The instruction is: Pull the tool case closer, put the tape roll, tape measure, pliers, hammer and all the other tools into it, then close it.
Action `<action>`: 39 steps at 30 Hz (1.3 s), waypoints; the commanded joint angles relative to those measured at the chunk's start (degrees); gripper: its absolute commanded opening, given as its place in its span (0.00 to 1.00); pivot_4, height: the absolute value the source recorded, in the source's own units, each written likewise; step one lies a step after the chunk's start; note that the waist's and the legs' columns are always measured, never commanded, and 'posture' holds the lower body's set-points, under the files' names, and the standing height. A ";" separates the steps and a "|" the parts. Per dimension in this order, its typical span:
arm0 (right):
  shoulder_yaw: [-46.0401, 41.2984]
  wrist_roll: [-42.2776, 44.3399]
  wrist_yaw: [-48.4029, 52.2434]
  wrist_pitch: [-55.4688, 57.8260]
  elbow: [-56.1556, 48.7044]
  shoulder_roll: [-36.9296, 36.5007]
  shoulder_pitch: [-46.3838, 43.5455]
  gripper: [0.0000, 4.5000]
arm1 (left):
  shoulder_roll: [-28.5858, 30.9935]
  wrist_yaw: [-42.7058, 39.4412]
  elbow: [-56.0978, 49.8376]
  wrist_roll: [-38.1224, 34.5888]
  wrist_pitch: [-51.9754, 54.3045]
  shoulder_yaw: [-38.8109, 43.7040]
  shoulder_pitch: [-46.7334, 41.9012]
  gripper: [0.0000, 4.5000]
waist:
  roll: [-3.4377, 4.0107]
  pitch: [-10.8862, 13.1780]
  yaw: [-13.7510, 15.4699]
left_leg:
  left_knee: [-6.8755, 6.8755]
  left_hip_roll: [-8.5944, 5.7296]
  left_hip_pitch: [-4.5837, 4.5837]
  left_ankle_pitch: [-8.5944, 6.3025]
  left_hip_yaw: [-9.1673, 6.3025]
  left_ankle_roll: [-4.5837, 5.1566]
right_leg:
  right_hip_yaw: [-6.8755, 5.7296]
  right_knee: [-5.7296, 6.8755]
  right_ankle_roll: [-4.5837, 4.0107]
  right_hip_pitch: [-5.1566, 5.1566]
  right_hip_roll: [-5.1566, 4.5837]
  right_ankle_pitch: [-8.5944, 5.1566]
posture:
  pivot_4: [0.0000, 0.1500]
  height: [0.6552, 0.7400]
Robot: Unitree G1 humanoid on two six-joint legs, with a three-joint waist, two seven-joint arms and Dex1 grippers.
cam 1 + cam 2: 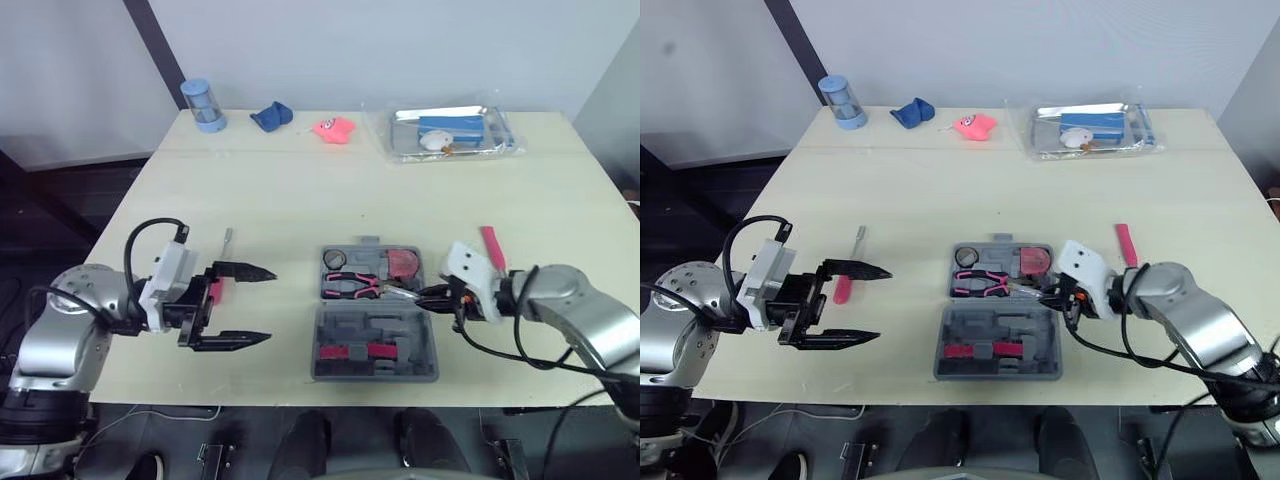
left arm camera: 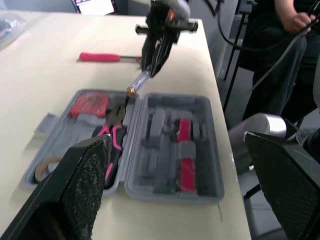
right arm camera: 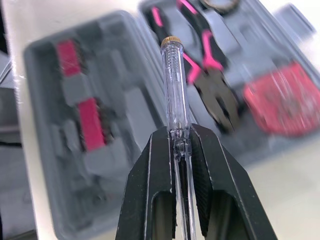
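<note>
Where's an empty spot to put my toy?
Widest bare patch: the middle of the table, between the tool case and the far row, blue cup to plastic bag. Another: between the left gripper and the case. Crowded where the right gripper holds a clear screwdriver over it.

grey tool case; pink-and-black pliers; red tape measure; clear screwdriver, brass cap
</note>
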 commanded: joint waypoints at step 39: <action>28.87 -19.17 -1.63 -0.54 14.84 17.63 -18.51 0.02 | 2.79 -2.21 2.48 0.44 -6.69 3.62 5.61 1.00 | -0.01 0.00 -0.54 | 0.22 -0.03 -0.81 0.02 -0.10 -0.02 | -0.11 0.57 -0.04 -1.01 0.00 0.01 | 1.00 1.00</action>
